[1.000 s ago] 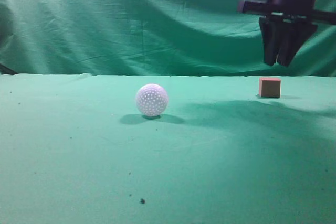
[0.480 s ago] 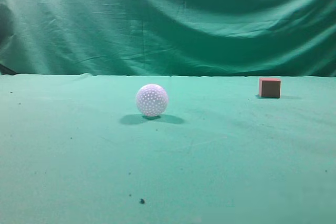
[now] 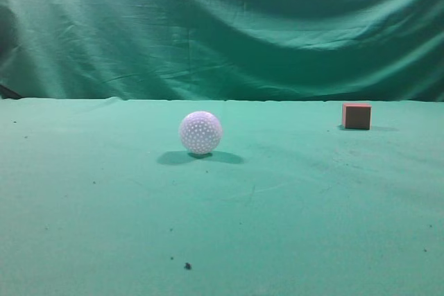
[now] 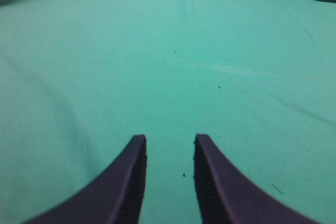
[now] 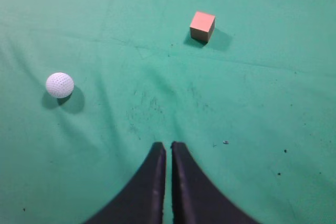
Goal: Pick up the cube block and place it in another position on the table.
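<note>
- A green cloth backdrop (image 3: pixel 222 29) fills the whole rear of the exterior view, hanging in broad folds and creases.
- Its folds sag in long curves towards the right, with darker bands of shade between lighter ridges.
- At the far left a dark fold cuts in near its lower edge.
- The drape meets a level green surface along a straight line.
- Light is soft and even, brighter upper left.

We see the left gripper (image 4: pixel 169 148) w/ near-black straight fingers, smooth and tapered; the right gripper (image 5: pixel 168 150) looks near-black, smooth, tapered.
</note>
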### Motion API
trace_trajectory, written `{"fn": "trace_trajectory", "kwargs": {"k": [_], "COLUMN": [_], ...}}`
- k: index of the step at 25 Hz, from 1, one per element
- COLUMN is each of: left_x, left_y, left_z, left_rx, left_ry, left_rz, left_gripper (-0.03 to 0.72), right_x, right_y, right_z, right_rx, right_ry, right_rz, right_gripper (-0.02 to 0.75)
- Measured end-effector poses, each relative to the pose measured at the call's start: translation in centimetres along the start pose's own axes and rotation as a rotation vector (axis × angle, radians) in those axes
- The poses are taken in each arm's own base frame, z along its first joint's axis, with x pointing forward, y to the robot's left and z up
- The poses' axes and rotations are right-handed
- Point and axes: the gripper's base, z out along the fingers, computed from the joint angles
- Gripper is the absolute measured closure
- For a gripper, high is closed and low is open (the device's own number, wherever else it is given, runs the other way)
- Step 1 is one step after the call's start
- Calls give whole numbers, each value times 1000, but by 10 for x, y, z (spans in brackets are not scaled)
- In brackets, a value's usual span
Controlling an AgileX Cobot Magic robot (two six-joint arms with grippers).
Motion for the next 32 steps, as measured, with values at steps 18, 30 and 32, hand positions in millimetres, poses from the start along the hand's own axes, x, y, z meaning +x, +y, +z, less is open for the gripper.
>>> {"fn": "trace_trajectory", "kwargs": {"k": [18,30,32], "left_x": [0,0,0], "left_y": [0,0,0], "left_z": [0,0,0], "left_rx": [0,0,0], "left_ry": [0,0,0], "left_rz": [0,0,0], "left_gripper": [426,426,426], "right_x": [55,155,169], "right_y": [-19,-40,-43], "right_z": [-30,38,56], "right_rx": [200,354,333], "right_ry": [-238,-614,-609], "right_rz": [-67,11,40], "right_gripper": [738,738,738]}}
